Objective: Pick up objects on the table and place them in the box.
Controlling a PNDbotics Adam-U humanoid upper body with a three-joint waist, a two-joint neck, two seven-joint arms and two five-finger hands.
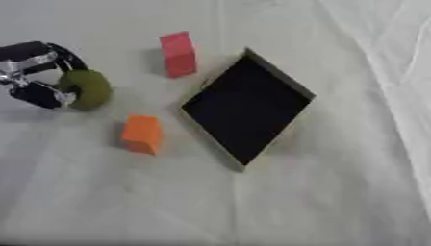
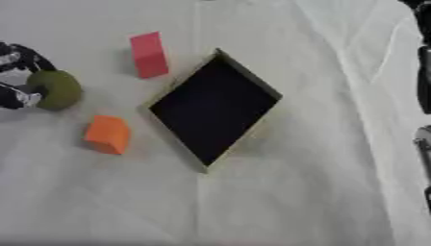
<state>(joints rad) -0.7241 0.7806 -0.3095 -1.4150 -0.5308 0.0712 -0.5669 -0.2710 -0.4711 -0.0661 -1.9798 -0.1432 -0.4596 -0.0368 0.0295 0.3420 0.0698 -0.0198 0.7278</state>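
My left hand (image 1: 35, 72) reaches in from the left edge, its fingers and thumb curled round an olive-green round object (image 1: 87, 89) held just above the cloth. An orange block (image 1: 141, 134) lies on the cloth below and to the right of it. A red block (image 1: 178, 54) stands upright farther back, near the box's upper-left side. The box (image 1: 247, 106), dark inside with a tan rim (image 1: 280, 77), sits turned like a diamond in the middle and shows nothing inside. At the right edge of the right eye view a dark part of my right arm (image 2: 425, 57) shows; its hand is hidden.
A white wrinkled cloth (image 1: 252, 202) covers the whole table, with folds running down the right side. Open cloth lies in front of the box and to its right.
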